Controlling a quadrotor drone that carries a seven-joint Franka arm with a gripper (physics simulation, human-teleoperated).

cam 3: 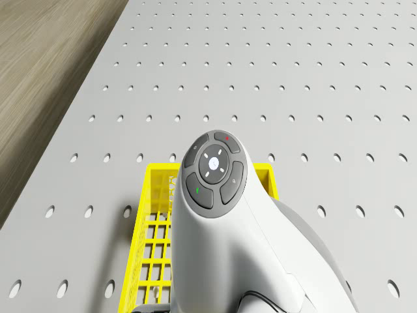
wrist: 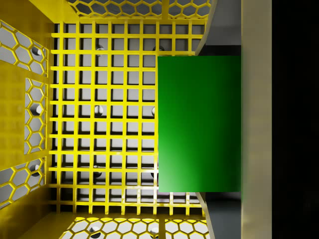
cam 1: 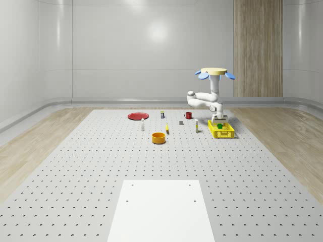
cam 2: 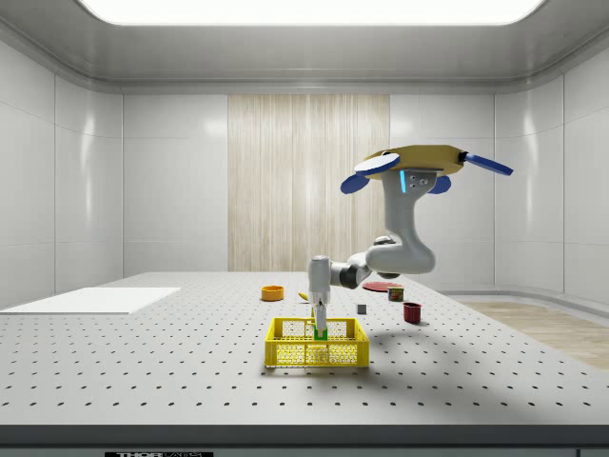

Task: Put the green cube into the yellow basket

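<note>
Green cube (wrist: 199, 123) sits in my end effector (cam 2: 321, 328), pinched on two opposite flat faces, fingers closed on it. It is down inside the yellow basket (cam 2: 316, 345), between the walls, over the mesh floor. I judge it rigid, light, smooth-sided: it won't deform, could slip if grip loosens, so flat-face pinch at mid-height is the right hold.

Hard to tell: whether the cube bottom touches the mesh or hangs just above it. Wrist view has both fingers in grey at the cube's top and bottom edges, the yellow mesh on the left. In the drone view my arm (cam 3: 221, 215) covers much of the basket interior.

Drone (cam 1: 215, 73) hovers above and just behind the basket. Farther off on the surface (cam 1: 75, 166): orange bowl (cam 1: 159, 137), red plate (cam 1: 137, 116), red cup (cam 1: 188, 115).
</note>
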